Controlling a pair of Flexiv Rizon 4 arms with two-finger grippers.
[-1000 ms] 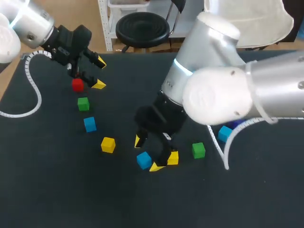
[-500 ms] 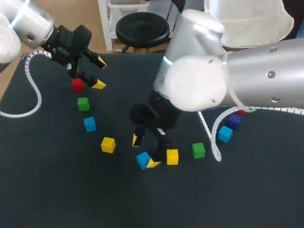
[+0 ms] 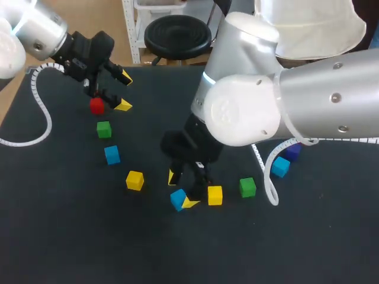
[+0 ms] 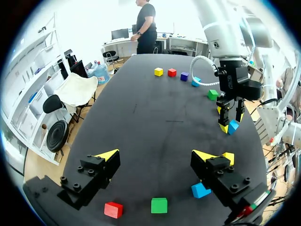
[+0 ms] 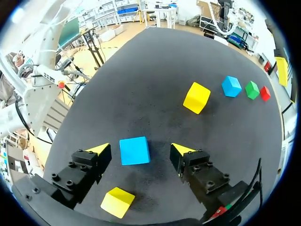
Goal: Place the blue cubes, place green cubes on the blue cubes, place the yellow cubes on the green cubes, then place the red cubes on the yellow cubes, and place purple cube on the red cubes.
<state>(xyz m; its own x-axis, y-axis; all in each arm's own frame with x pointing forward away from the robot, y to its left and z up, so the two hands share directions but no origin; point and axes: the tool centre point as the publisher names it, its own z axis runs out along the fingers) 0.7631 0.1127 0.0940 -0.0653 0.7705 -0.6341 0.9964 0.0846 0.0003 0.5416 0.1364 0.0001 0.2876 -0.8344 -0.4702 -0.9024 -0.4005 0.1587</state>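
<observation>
Head view, with twelve o'clock at the far edge of the table [image 3: 71,236]: the left pincer [image 3: 124,91] is hanging at about ten o'clock, fingers spread wide and gripping nothing. The red cube [image 3: 96,106] is lying just beside its nearer tip. From there the left green cube [image 3: 104,129], left blue cube [image 3: 112,154] and left yellow cube [image 3: 135,180] are trailing off toward five o'clock. The right pincer [image 3: 182,190] is standing low near the table's middle, straddling the centre blue cube [image 3: 177,199]. At that cube's three o'clock the centre yellow cube [image 3: 215,194] and right green cube [image 3: 247,187] are lying. The right blue cube [image 3: 280,167] and purple cube [image 3: 291,151] are lying toward two o'clock.

Left wrist view, with twelve o'clock straight ahead of the fingers: the left pincer [image 4: 157,155] is gaping wide with only bare table between its tips. The red cube [image 4: 113,209] is sitting at seven o'clock, the left green cube [image 4: 159,205] at six and the left blue cube [image 4: 201,190] at five. The right pincer [image 4: 230,125] is showing at two o'clock.

Right wrist view, same clock: the right pincer [image 5: 139,149] is standing apart around the centre blue cube [image 5: 134,150], with a gap showing on each side, so it is not gripping. The centre yellow cube [image 5: 117,202] is lying at seven o'clock and the left yellow cube [image 5: 196,97] at one.
</observation>
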